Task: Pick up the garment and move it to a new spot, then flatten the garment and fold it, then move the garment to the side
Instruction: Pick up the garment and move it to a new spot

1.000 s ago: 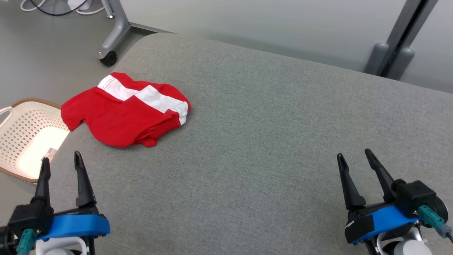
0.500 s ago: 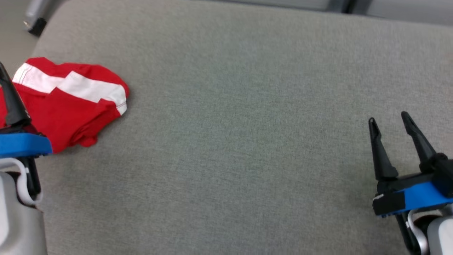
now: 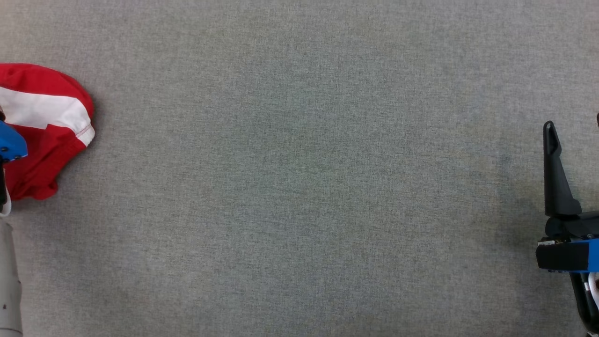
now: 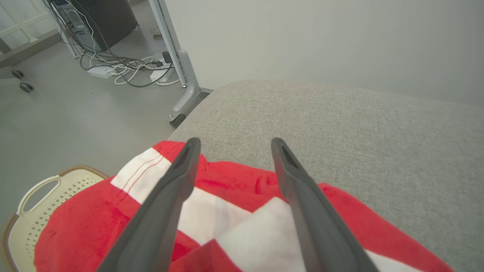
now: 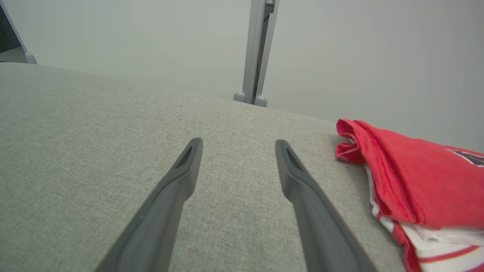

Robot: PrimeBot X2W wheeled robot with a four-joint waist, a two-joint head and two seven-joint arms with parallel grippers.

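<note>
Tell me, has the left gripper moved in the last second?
Yes: the left gripper went forward, from short of the red shirt to over it.

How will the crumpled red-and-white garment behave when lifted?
Likely floppy: the crumpled red-and-white cloth garment lies in soft folds, so it should sag and unfurl. Probably light, being thin. The textured grey surface may drag on it if pushed.

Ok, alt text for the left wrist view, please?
The open left gripper points over a crumpled red and white garment lying near the corner of a grey pad. On the floor beyond are a cream basket, a desk leg and cables.
</note>
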